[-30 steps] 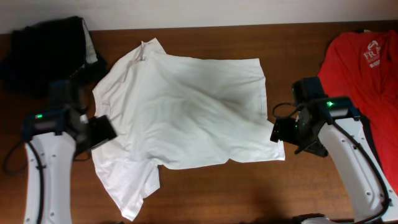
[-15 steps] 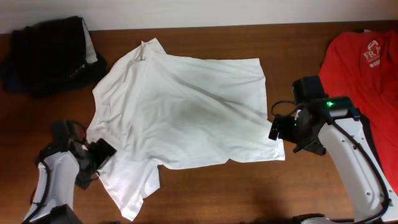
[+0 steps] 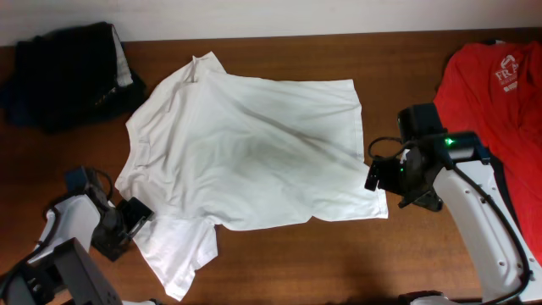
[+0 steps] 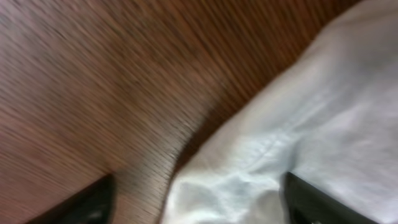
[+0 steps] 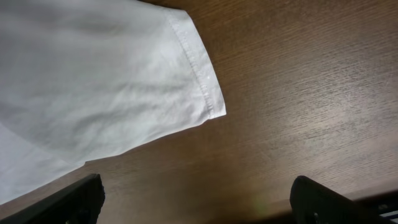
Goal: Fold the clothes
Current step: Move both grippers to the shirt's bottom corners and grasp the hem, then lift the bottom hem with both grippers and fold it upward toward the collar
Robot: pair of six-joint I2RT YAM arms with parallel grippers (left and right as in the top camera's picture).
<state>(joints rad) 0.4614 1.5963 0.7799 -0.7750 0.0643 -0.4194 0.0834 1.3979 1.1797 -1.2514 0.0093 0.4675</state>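
The shirt [image 3: 246, 152] lies in the middle of the table [image 3: 339, 263], with a garment heap [image 3: 59, 72] behind it to the left and a printed T-shirt [image 3: 500, 93] to the right. The left gripper [image 3: 135, 216] and right gripper [image 3: 377, 174] flank its sides.

Evenly bright overhd, soft shadows in shirt [image 3: 254, 157] folds. L wrist heavily blurred; R wrist sharp, faint sheen on counter [image 5: 298, 93].

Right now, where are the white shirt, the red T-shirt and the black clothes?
white shirt [image 3: 254, 152], overhead view, its middle
red T-shirt [image 3: 474, 85], overhead view, plain cloth beside the print
black clothes [image 3: 59, 72], overhead view, middle of the pile
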